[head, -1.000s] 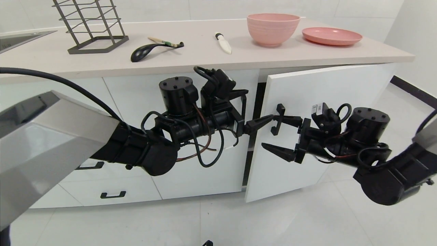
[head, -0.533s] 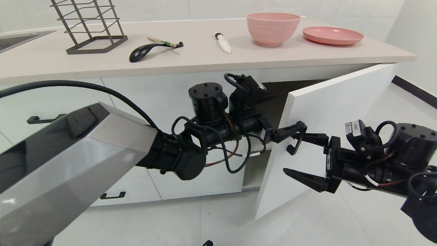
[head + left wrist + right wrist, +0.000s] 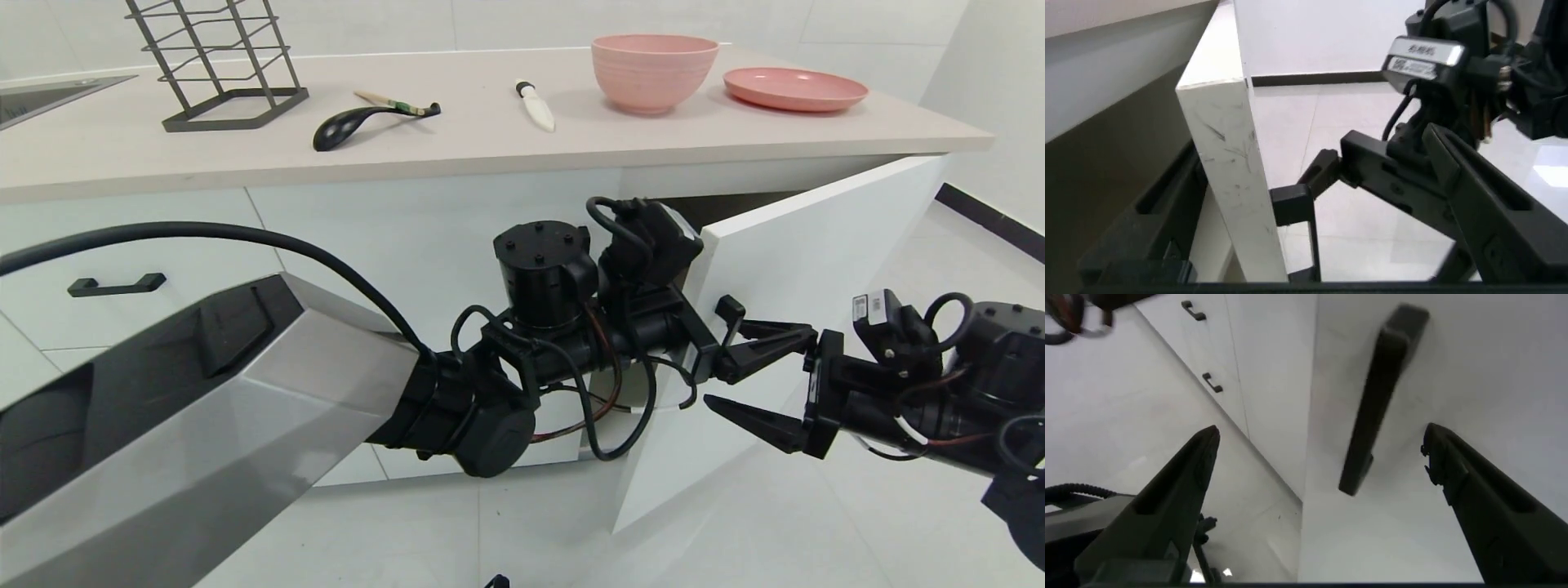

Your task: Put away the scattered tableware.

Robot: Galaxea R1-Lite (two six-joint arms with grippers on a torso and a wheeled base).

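The right gripper [image 3: 758, 380] is hanging in front of the half-open cupboard door [image 3: 804, 245] below the counter [image 3: 490, 143]. Its fingers [image 3: 1167, 506] are spreading wide, and the black handle [image 3: 1376, 400] is sitting in the gap between them, touched by neither. The left gripper [image 3: 735, 363] is reaching in at the door's free edge [image 3: 1226, 163], just beside the handle and close against the right gripper. It is wide open, and it is not gripping the door.

The tableware is lying on the counter, well above and apart from both grippers. The pink bowl [image 3: 653, 72] is standing upright toward the right, with the pink plate [image 3: 794, 89] lying flat near it, closer to the counter's right end. The white knife [image 3: 535, 104] is lying left of the bowl. Farther left, the black spoon [image 3: 347, 124] is lying with a pale stick [image 3: 390, 100] resting at its handle end. A wire rack [image 3: 216, 69] is standing on the left, and a sink [image 3: 45, 91] is showing at the far left edge.

White drawers with a black pull [image 3: 117, 285] are running along the left under the counter. Pale floor tiles [image 3: 531, 523] are spreading below, and a white wall [image 3: 490, 20] is rising behind.
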